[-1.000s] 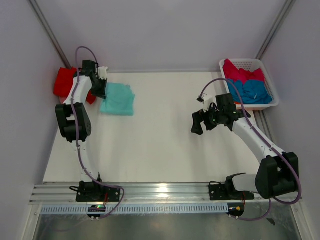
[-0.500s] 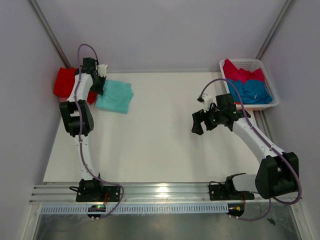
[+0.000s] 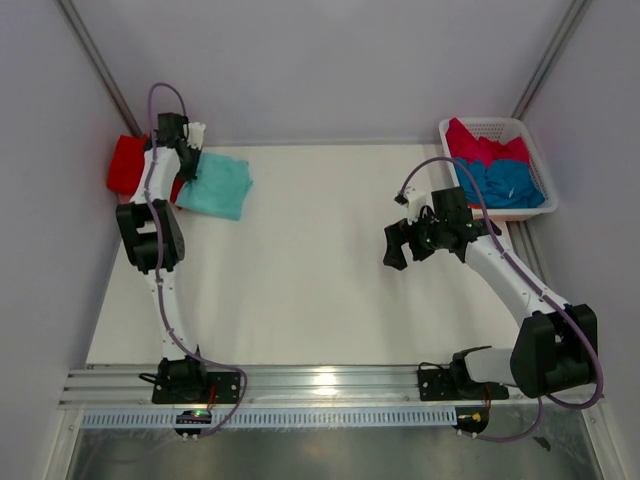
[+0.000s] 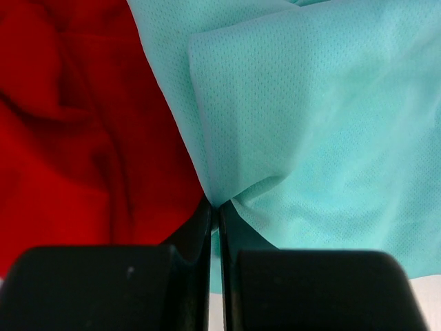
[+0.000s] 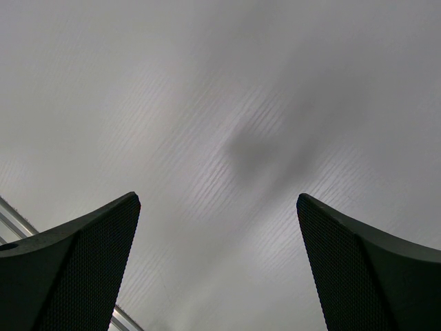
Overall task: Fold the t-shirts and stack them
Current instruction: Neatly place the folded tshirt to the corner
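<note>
left gripper [image 3: 186,168] is up in the far left corner of the bench [image 3: 320,290], and it's clamped onto the left edge of the teal shirt [image 3: 216,185]. in the left wrist view the gripper [image 4: 214,207] has its two fingers pressed almost together, with teal cloth [image 4: 324,124] puckering into the pinch right at the tips. the teal shirt looks folded into a rough rectangle and lies flat near the far edge, a bit tilted. the red shirt [image 3: 127,165] is folded up right in the far left corner, and the teal one touches it and seems to lap over its edge; the wrist cam shows red cloth [image 4: 76,124] all wrinkly on the left, butted against the teal. right gripper [image 3: 398,243] hangs over the right half of the bench with its fingers spread wide and nothing between them. its wrist view [image 5: 217,198] only shows a blurry grey surface between the two tips. the basket [image 3: 500,213] sits at the far right corner with the pink shirt [image 3: 480,145] and the blue shirt [image 3: 505,180] piled inside, pink toward the far end, blue toward the near end, both crumpled.
</note>
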